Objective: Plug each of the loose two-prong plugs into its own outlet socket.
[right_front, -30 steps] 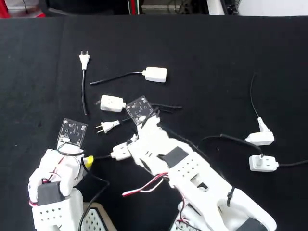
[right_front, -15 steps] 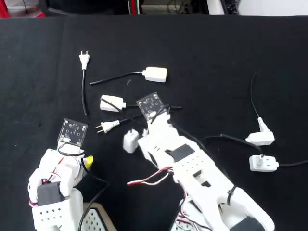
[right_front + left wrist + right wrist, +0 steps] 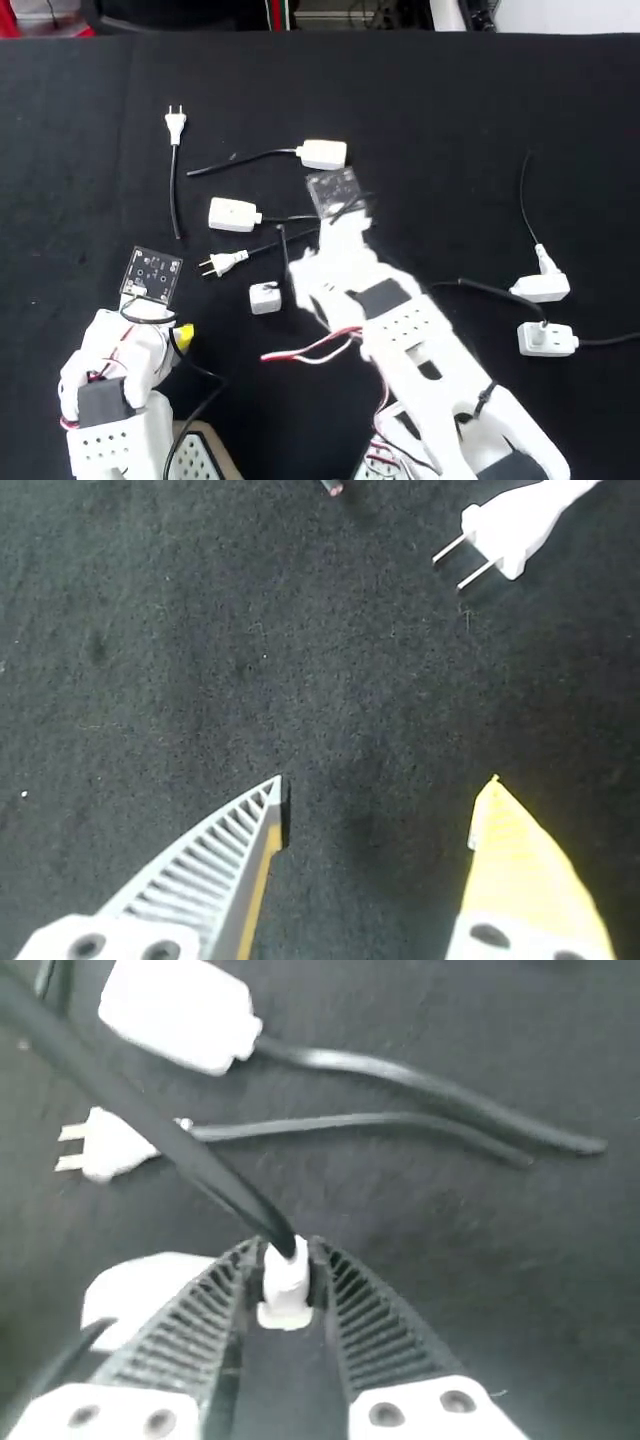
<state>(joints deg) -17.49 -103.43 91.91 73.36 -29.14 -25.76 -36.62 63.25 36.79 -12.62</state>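
Underneath, the black bench (image 3: 480, 110) spreads wide and dark. The right fingers (image 3: 355, 1310) pinch a white plug (image 3: 283, 1285), its black cord (image 3: 150, 1125) running away between them. A small socket block (image 3: 265, 298) seems to lie just beside them, the arm hiding the gap. The left fingers (image 3: 240, 840) hang spread, a second plug (image 3: 510, 530) beyond their tips. The stiff cord could twist the pinched plug askew, or the loose block could skid when pushed.
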